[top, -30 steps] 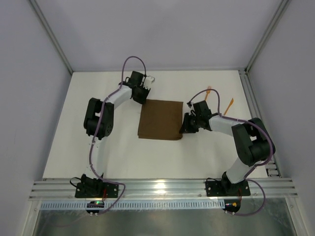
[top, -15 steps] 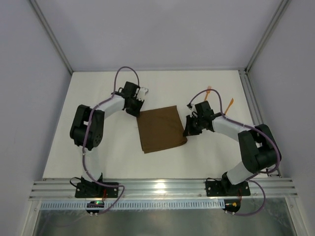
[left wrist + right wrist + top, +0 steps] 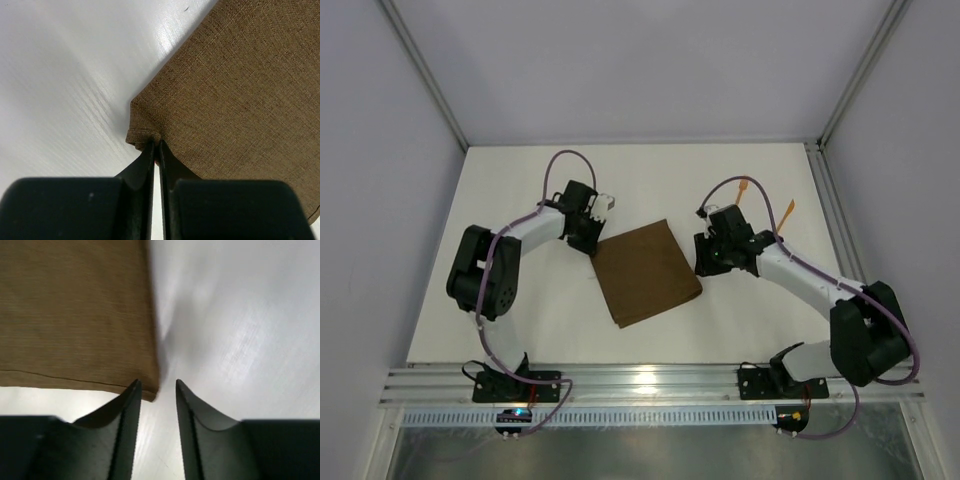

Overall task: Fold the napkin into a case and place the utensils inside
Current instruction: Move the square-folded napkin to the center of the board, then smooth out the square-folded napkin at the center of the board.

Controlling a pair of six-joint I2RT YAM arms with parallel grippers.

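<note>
The dark brown napkin [image 3: 647, 272] lies folded flat mid-table, turned at an angle. My left gripper [image 3: 592, 243] is at its far-left corner. In the left wrist view that gripper [image 3: 156, 145] is shut, pinching the bunched corner of the napkin [image 3: 240, 90]. My right gripper [image 3: 703, 262] hovers at the napkin's right edge. In the right wrist view it [image 3: 157, 385] is open, and a corner of the napkin [image 3: 75, 315] lies loose by the left fingertip. Two orange utensils [image 3: 744, 188] [image 3: 787, 213] lie at the far right, beyond the right arm.
The white table [image 3: 520, 320] is bounded by a metal rail [image 3: 640, 380] at the near edge and a frame post [image 3: 825, 190] on the right. Purple cables loop over both arms.
The left gripper has dragged its corner toward the near left, turning the napkin counter-clockwise. The right gripper has let go of the cloth and opened, and its arm has stretched out.
</note>
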